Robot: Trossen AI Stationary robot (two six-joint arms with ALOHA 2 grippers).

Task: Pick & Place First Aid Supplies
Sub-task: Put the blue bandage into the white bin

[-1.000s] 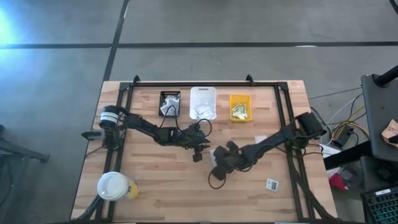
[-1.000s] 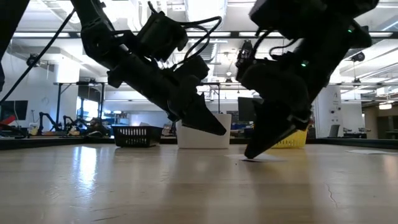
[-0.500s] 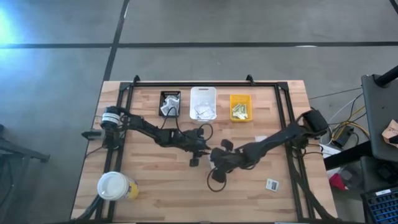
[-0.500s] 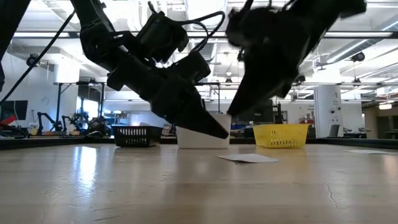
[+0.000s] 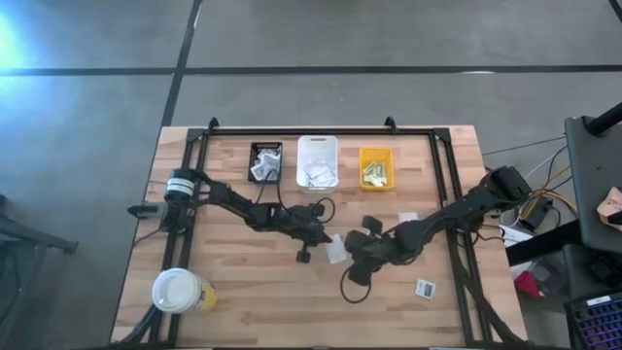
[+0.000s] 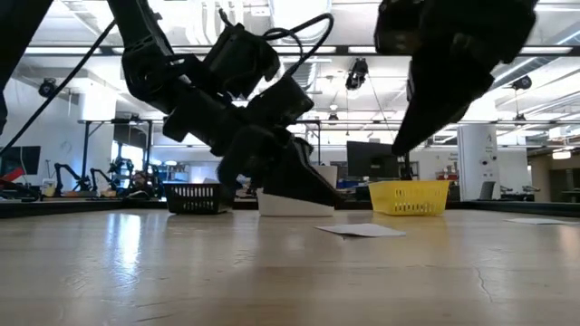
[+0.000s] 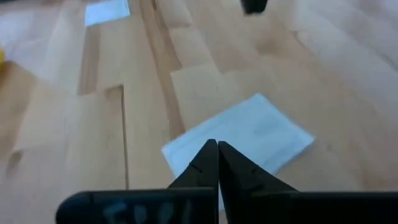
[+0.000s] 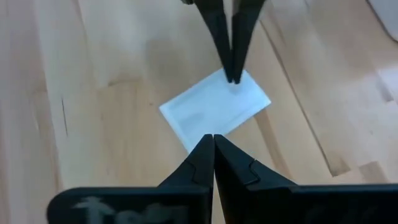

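My left jaws [image 7: 217,155] are pressed together just above the edge of the white packet [image 5: 336,249] lying flat mid-desk, probably to pinch it up, while my right jaws [image 8: 213,148], also together, hover at its four o'clock.

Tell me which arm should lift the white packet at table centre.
Left, probably: the left gripper has its shut tips just above the white packet's edge, while the right gripper, also shut, sits just short of it.

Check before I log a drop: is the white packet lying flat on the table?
Yes, the white packet lies flat on the table.
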